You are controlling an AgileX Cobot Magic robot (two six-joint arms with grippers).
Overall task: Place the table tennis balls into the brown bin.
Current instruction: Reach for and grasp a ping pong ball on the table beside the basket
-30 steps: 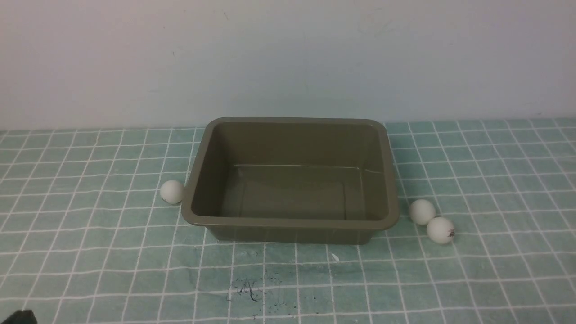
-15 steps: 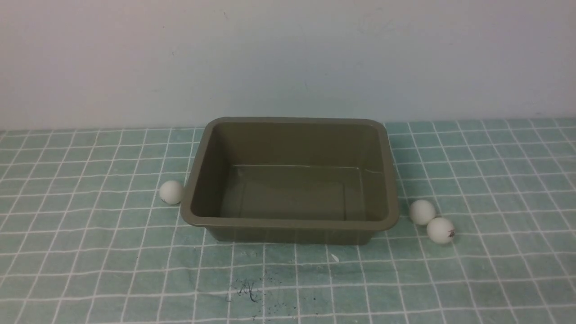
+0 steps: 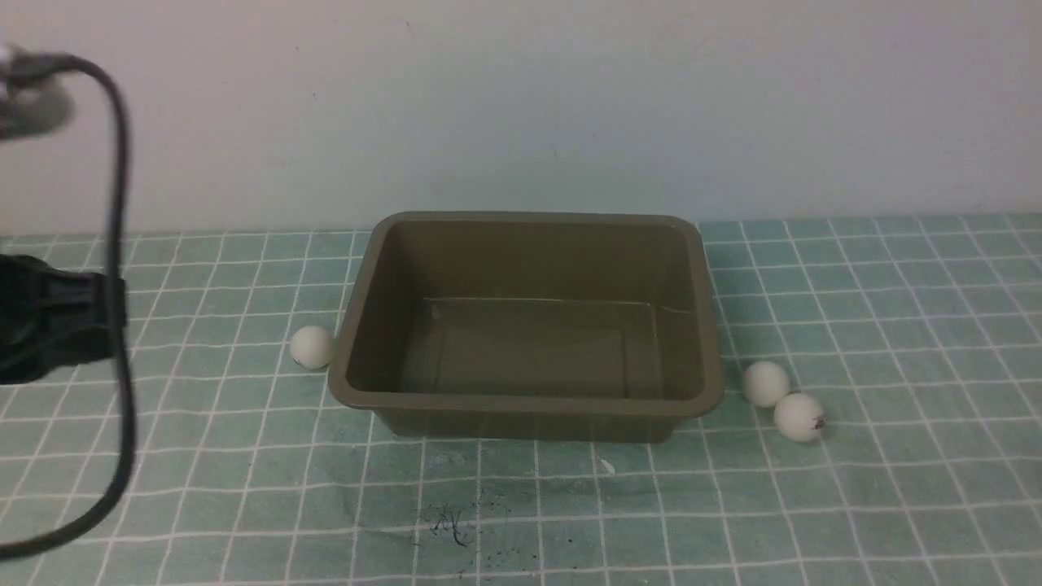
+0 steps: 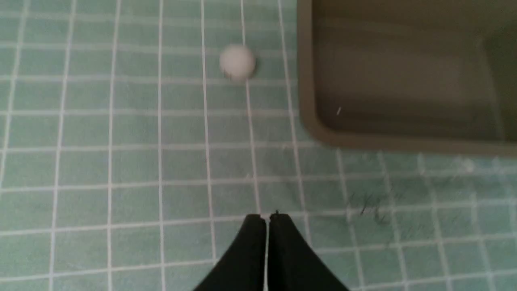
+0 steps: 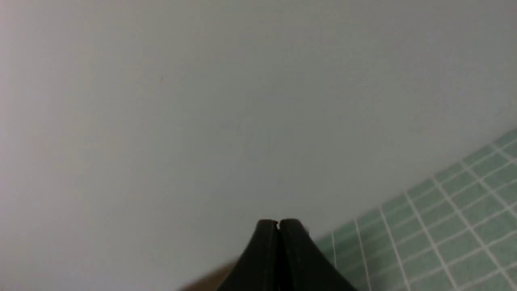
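In the front view, we see the brown bin [image 3: 521,404] sitting empty on the checked tablecloth [image 3: 163,488]. One table tennis ball [image 3: 312,347] lies just beside the bin's left wall. A plain ball [image 3: 765,383] and a logo ball [image 3: 799,417] touch each other near its right front corner. The left arm [image 3: 49,317] shows at the left edge with its cable [image 3: 124,366] looping in front. Its fingertips are in frame here.

In the left wrist view, we find the left gripper [image 4: 266,218] with its fingers pressed together and holding nothing. It hangs above the cloth, and the lone ball lies ahead, well apart from it. A strip of cloth shows between that ball and the bin's rim.

In the right wrist view, the right gripper [image 5: 278,223] is likewise pressed together and empty, pointing at the wall [image 5: 202,101]. A brown smear at the lower edge may be the bin, but it is too blurred for us to say.

We judge the main risk to be knocking a ball away. If the fingers arrive without parting, they would strike the light ball and send it rolling. The narrow gap beside the bin leaves little room for a finger. On the right, gripping one ball could nudge its neighbour.
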